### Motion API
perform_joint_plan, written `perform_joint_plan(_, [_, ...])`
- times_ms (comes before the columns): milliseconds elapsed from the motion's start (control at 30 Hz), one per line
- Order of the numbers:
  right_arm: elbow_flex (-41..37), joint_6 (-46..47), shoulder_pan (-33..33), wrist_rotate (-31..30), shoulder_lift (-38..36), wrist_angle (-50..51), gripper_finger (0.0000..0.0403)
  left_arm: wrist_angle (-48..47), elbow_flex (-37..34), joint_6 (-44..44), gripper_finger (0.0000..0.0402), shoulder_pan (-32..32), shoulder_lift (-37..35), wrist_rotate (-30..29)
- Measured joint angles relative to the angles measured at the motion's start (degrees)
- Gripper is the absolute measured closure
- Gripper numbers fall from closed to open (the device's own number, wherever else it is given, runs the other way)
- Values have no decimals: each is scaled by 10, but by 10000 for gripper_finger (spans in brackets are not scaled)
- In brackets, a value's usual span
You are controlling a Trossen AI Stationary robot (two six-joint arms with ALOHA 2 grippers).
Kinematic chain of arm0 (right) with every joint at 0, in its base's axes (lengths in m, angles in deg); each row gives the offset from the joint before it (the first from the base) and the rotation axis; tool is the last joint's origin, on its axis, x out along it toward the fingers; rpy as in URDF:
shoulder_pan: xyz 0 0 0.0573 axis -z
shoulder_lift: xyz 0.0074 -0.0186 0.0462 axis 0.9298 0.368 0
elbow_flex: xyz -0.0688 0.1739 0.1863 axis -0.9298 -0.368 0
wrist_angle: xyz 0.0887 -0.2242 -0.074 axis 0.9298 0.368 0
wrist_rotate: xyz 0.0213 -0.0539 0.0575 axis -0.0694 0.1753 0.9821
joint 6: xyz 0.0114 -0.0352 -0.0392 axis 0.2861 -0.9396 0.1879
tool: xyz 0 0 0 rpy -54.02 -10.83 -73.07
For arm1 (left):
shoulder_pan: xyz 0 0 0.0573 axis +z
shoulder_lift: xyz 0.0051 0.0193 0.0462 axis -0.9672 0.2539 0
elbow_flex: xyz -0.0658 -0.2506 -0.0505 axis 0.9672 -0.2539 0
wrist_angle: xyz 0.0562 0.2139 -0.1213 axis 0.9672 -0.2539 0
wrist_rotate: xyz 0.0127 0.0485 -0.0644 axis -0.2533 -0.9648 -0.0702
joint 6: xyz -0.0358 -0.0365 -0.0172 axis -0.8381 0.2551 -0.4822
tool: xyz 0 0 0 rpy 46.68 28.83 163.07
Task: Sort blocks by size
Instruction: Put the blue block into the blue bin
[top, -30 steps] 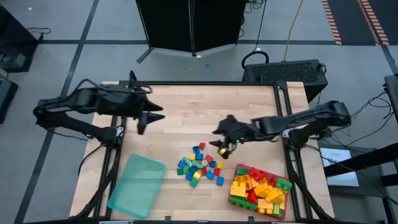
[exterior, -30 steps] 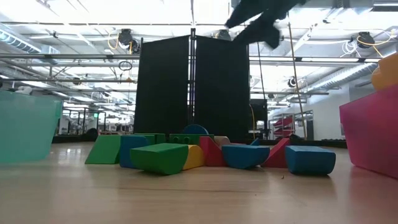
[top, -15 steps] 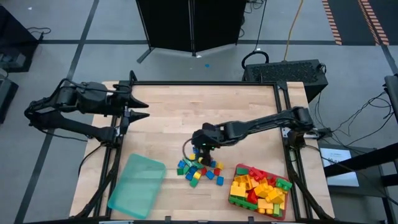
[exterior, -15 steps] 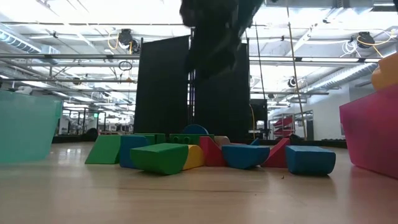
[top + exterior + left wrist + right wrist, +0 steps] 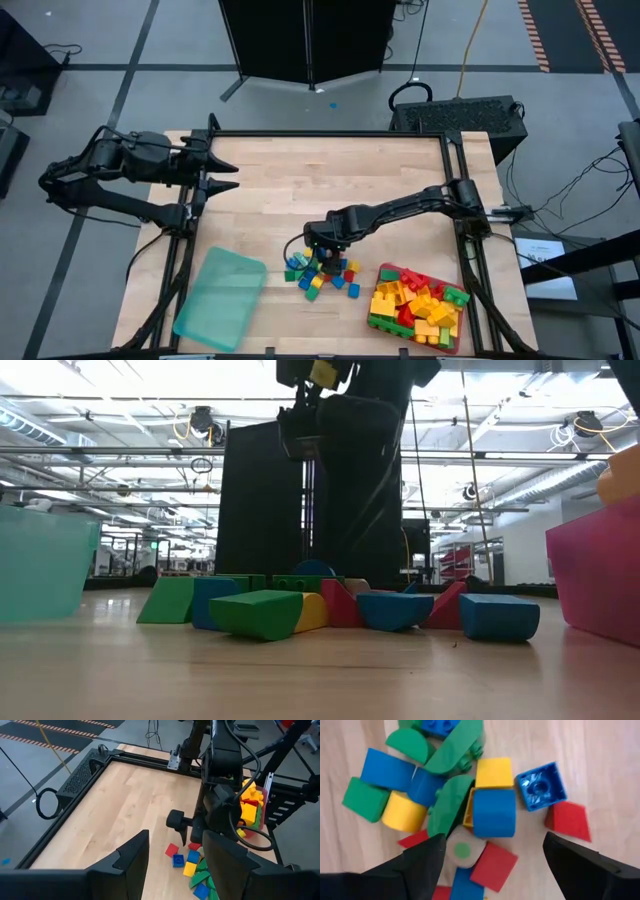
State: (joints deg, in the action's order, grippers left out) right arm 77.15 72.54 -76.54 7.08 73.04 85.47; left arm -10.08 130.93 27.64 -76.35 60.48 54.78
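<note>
A pile of small blocks (image 5: 322, 272) in red, yellow, green and blue lies on the wooden table (image 5: 300, 180), near its front middle; the low view shows the pile (image 5: 340, 608) side-on. My right gripper (image 5: 492, 840) hangs open over the pile's far side (image 5: 318, 246), pointing steeply down. Its fingers stand apart above a blue block (image 5: 493, 813) and a red block (image 5: 494, 866) and touch nothing. My left gripper (image 5: 175, 847) waits open and holds nothing at the table's far left (image 5: 228, 177).
A red tray (image 5: 452, 325) heaped with larger yellow, red and green blocks stands at the near right. At the near left lies a translucent teal tray (image 5: 220, 298). Bare wood spreads across the table's far half. A black metal frame (image 5: 330, 133) rims the table.
My right gripper has swung from right of centre toward the table's left and near edges, sunk low over the pile and tipped to point steeply down. My left gripper has drawn back toward the table's left edge, then kept still. The blocks have not moved.
</note>
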Motion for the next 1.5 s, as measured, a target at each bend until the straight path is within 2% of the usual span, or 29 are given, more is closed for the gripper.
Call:
perform_joint_plan(267, [0, -19, 10, -11, 0, -34, 87, -2, 0, -1, 214, 0, 0, 0])
perform_joint_plan(900, [0, -10, 9, 8, 31, -56, 109, -28, 0, -4, 214, 0, -3, 0])
perform_joint_plan(1067, [0, -13, 9, 8, 31, -59, 155, -28, 0, -4, 214, 0, -5, 0])
perform_joint_plan(1400, [0, -12, 9, 8, 31, -59, 290, -28, 0, -1, 214, 0, -5, 0])
perform_joint_plan(1500, [0, -12, 9, 8, 31, -59, 293, -28, 0, -1, 214, 0, -5, 0])
